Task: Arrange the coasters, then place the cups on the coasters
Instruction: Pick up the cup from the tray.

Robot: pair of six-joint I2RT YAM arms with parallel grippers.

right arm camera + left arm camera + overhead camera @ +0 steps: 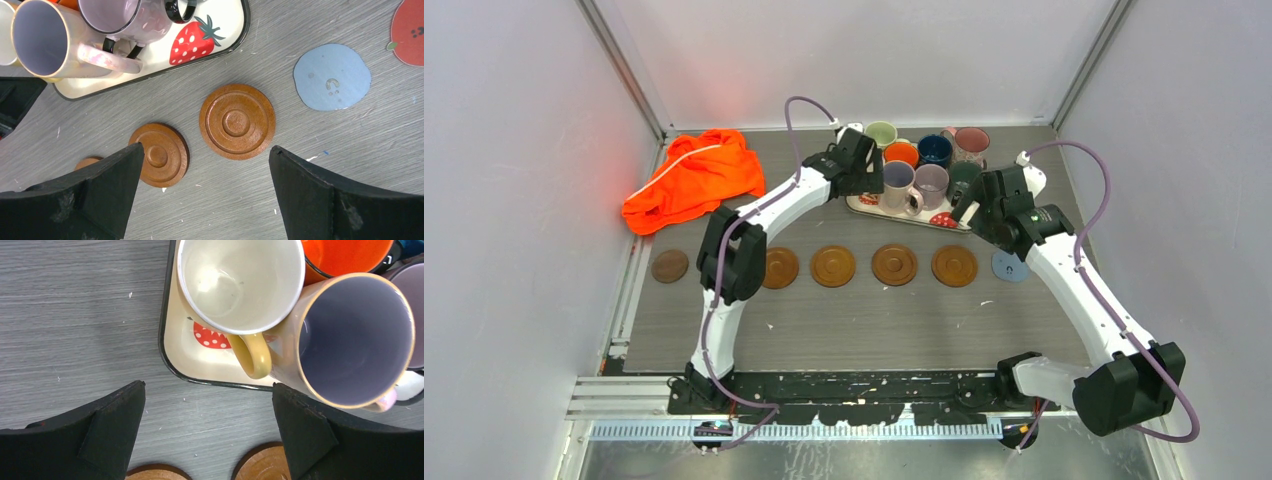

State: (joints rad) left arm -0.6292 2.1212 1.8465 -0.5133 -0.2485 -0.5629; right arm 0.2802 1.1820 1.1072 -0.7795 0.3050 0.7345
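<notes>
Several brown wooden coasters lie in a row across the table, from a dark one on the left to one beside a light-blue coaster. A red coaster shows in the right wrist view. The cups stand crowded on the strawberry tray: pale green, orange, navy, pink, lilac. My left gripper hangs open just before the cream cup, whose handle points toward it. My right gripper is open above two coasters, holding nothing.
An orange cloth lies bunched at the back left corner. White walls close in the table on three sides. The tray's black rim runs between the left fingers and the cups.
</notes>
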